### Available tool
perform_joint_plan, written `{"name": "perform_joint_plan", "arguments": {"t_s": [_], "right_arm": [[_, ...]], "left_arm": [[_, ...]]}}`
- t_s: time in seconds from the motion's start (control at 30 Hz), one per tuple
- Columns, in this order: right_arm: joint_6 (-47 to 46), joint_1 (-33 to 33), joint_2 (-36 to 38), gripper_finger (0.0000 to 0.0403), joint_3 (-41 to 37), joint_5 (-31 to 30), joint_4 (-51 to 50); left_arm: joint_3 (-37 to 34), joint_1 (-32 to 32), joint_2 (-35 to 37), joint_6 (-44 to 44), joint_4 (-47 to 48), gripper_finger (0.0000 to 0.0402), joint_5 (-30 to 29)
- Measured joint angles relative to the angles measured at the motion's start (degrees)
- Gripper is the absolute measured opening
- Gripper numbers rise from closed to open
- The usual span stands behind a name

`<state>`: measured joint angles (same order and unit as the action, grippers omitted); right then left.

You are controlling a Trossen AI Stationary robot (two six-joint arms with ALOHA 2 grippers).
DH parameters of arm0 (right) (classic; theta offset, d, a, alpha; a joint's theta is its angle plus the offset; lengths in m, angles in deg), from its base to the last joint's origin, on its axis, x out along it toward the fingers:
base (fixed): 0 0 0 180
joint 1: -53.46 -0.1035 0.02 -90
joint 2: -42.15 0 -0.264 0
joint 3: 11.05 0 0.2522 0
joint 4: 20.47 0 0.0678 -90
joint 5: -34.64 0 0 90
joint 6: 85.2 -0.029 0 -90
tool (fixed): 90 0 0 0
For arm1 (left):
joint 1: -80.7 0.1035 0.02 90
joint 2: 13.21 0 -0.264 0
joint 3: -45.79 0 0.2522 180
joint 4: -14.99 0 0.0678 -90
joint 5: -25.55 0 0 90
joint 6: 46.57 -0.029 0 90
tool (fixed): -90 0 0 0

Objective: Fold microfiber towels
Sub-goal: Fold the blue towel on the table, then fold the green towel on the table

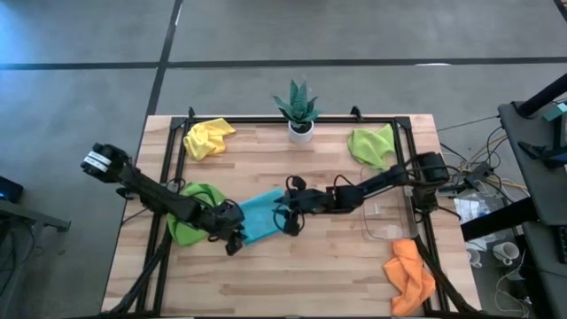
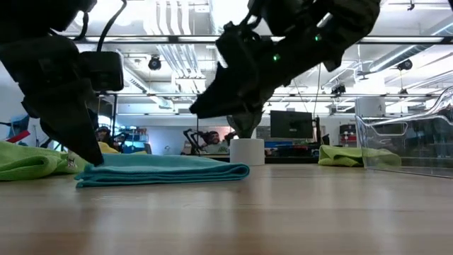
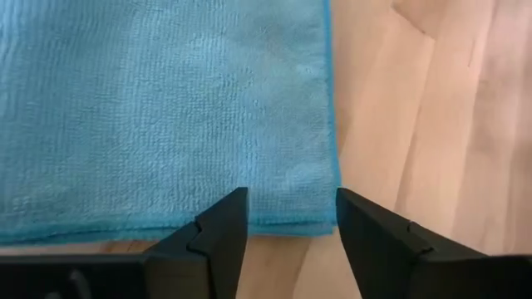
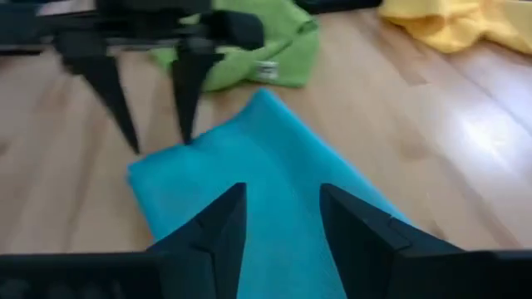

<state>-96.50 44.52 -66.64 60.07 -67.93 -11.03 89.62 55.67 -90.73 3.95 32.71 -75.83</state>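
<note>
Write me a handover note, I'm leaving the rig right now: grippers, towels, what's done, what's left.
Left gripper: open, low at the blue towel's edge, one finger over the cloth, holding nothing.
Right gripper: open, just above the same towel, holding nothing.
Blue towel: mid-table, lying flat and folded over.
Green towel: crumpled beside it, under the left arm.
Second green towel, yellow towel, orange towel: crumpled near the table's edges.
Done: blue towel's fold laid.
Left: any further fold on blue, then the other four.
</note>
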Motion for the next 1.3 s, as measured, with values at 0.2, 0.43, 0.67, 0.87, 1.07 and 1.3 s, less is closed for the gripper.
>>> {"name": "perform_joint_plan", "arguments": {"t_s": [0.2,0.43,0.67,0.87,1.07,1.3], "right_arm": [[4.88,-1.49,-5.51,0.0172,6.19,2.53,0.1],[7.21,0.83,-15.31,0.0164,13.58,2.3,-1.96],[3.83,3.27,-15.54,0.0164,11.38,1.35,-8.44],[-0.79,3.7,-10.8,0.0164,6.18,-8.36,-14.39],[-1.93,3.78,-1.54,0.0164,0.33,-12.32,-18.34],[-0.79,2.89,9.57,0.016,-3.7,-11.5,-11.73]], "left_arm": [[-0.01,0.76,1.54,-2.91,-0.36,0.0235,-0.03],[-0.01,1.14,5.84,-5.03,0.1,0.0327,3.33],[0.01,1.11,18.99,-2.92,13.03,0.0336,3.43],[-0.25,1.17,28.82,4.53,30.76,0.0336,0.35],[1.41,3.66,28.05,3.99,41.7,0.0336,2.37],[4.1,20.78,24.32,-5.76,49.65,0.0336,4.17]]}}
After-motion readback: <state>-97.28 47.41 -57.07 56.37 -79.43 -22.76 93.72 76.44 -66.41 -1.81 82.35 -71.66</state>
